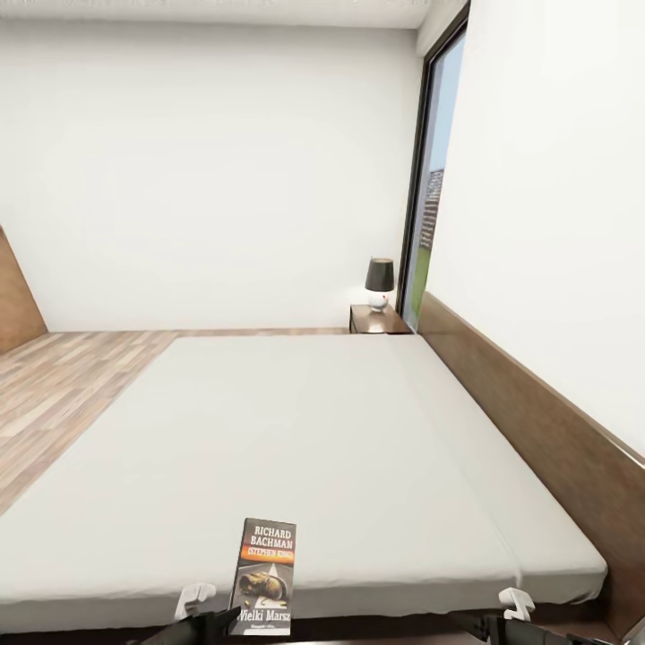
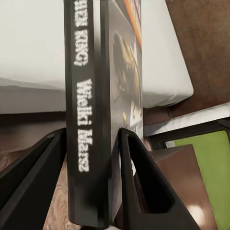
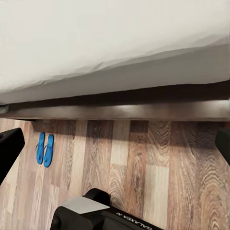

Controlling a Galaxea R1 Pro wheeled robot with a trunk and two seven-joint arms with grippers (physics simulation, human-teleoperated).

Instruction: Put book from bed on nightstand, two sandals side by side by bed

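Left hand [image 2: 91, 191]: two black fingers set narrowly apart, one on each side of the book [image 2: 91, 120], pressing on the front and back covers near its lower end. Judged closed on the book. In the head view the left hand [image 1: 204, 614] sits at the bottom edge of the frame, with the book [image 1: 265, 578] just right of it.

Book: thin dark paperback, white author lettering and an orange band. Stands at the near edge of the bed [image 1: 340, 430], bottom centre-left of the head view. Whether it is lifted clear of the mattress or leaning on it cannot be told.

Right hand [image 3: 115, 148]: fingers spread wide, their tips at the left and right edges of the frame, nothing between them. Hangs over the plank floor [image 3: 158, 167] in front of the bed frame.

Sandals [image 3: 45, 149]: blue pair, side by side on the floor, lower left of the right wrist view, close to the bed frame.

Nightstand [image 1: 379, 320]: small dark cabinet, centre right of the head view, beyond the far side of the bed, carrying a lamp [image 1: 379, 282].

Risks, as judged:
- Grip sits low on a thin book; it may pivot or slip when carried.
- Nightstand top is small and the lamp takes up part of it; a careless set-down may knock the lamp or leave the book hanging over the edge.
- Nightstand is well apart from the robot; another stands on the near side, so the base need not go round the bed.
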